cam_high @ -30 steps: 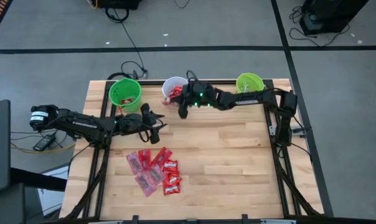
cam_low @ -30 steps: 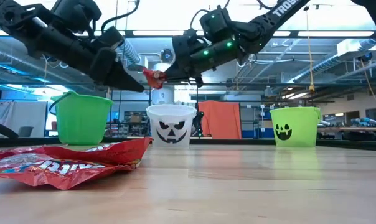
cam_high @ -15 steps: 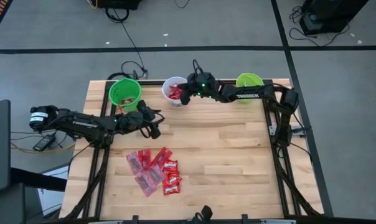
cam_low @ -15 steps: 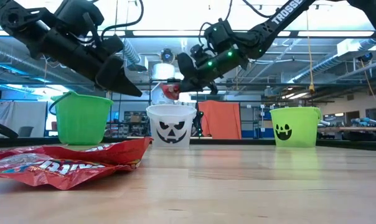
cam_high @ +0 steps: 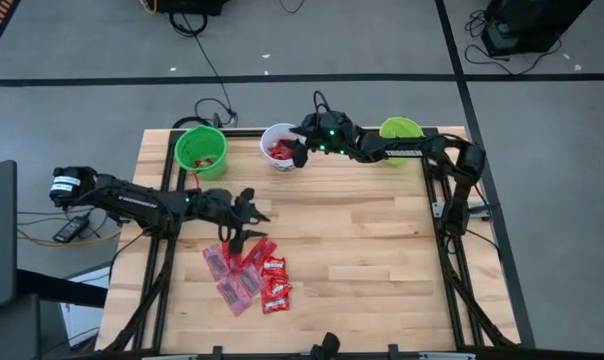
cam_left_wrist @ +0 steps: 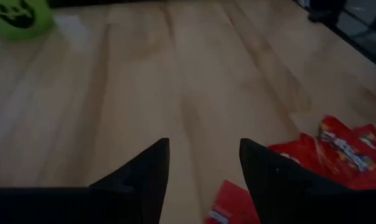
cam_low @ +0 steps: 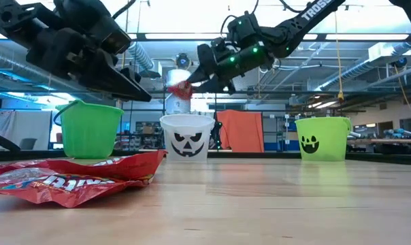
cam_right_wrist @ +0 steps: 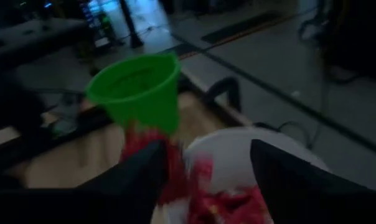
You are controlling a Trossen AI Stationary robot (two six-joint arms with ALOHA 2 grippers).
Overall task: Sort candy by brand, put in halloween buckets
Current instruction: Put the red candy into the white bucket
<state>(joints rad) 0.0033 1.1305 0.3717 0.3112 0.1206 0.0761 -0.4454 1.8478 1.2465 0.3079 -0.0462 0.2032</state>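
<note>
The candy pile [cam_high: 247,272], shiny red and pinkish packets, lies flat on the near left part of the table. My left gripper [cam_high: 238,228] hangs open just above the pile's far edge, and red packets [cam_left_wrist: 337,149] show beyond its fingers. My right gripper [cam_high: 294,150] is open over the white bucket [cam_low: 186,136], which holds red candy [cam_right_wrist: 231,202]. One red packet [cam_low: 179,90] is in the air at the right gripper's fingertips, above the bucket's rim. A green bucket [cam_high: 200,150] stands at the far left, and another with a face [cam_low: 322,137] at the far right. My right gripper's fingers are spread, with the red packet [cam_right_wrist: 175,165] blurred just beside one finger [cam_right_wrist: 147,171] and above the white bucket. Whether a finger still touches the packet, I cannot tell.
The three buckets stand in a row along the table's far edge. Bare wood [cam_high: 372,250] fills the middle and right of the table. A large red bag [cam_low: 76,177] lies close to the low camera. Black frame rails [cam_high: 437,200] run along the table's sides.
My right gripper has gone toward the far edge and a little up, over the white bucket, and has opened; the red packet it pinched is now loose at its fingertips. My left gripper has swung from beside the left green bucket toward the near edge, turning toward the candy pile.
</note>
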